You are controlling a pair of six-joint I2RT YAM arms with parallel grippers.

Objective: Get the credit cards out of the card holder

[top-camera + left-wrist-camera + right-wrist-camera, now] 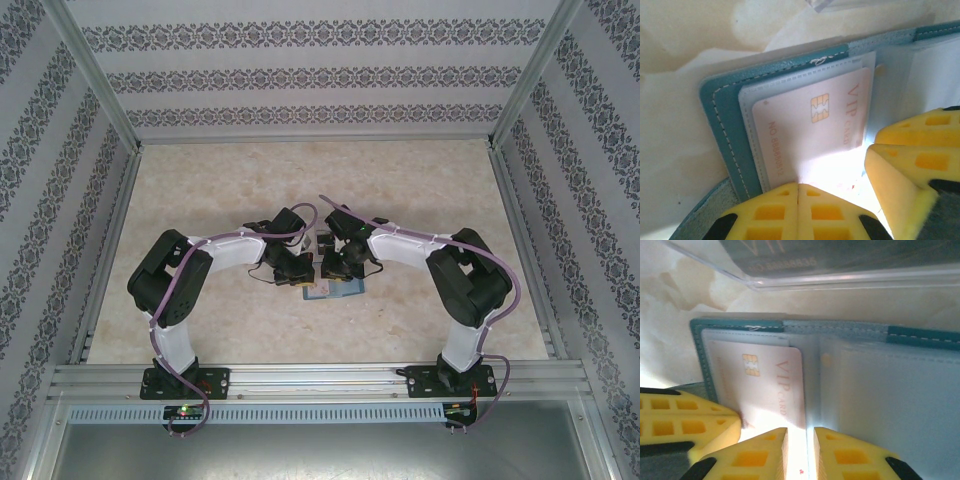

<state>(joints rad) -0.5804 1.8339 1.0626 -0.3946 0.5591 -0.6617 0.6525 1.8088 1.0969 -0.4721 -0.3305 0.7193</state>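
- Both arms are bolted at the near edge of the table (200, 200) and bend inward, meeting just nearer than the table's middle.
- Left pincer (798, 192): yellow pads pressed flat together with no gap, set over the left panel of the open card holder (725, 130). Glare washes out the contact point, so I cannot tell whether anything thin is caught between the pads.
- Right pincer (800, 432): just beside the left one, also over the middle of the holder. Its pads stand a narrow slit apart, in line with the edge of the card and the holder's fold. The slit is blown out by light, so I cannot tell whether a sleeve edge is nipped there.
- Card holder: teal, stitched border, lying open and flat on the table under both pincers, near the table's middle and somewhat toward the near edge (345, 290).
- Credit card (815, 125): pale, with a gold chip and orange "VIP CARD" lettering. It sits inside a clear sleeve (747, 100) on the holder's panel in front of the left pincer. The other panel carries a stack of clear sleeves.
- Clear plastic piece (840, 277): lies on the table just beyond the holder's far edge, apart from it, with a dark card showing through.
- Patterned walls (300, 80) close the far edge and both sides.
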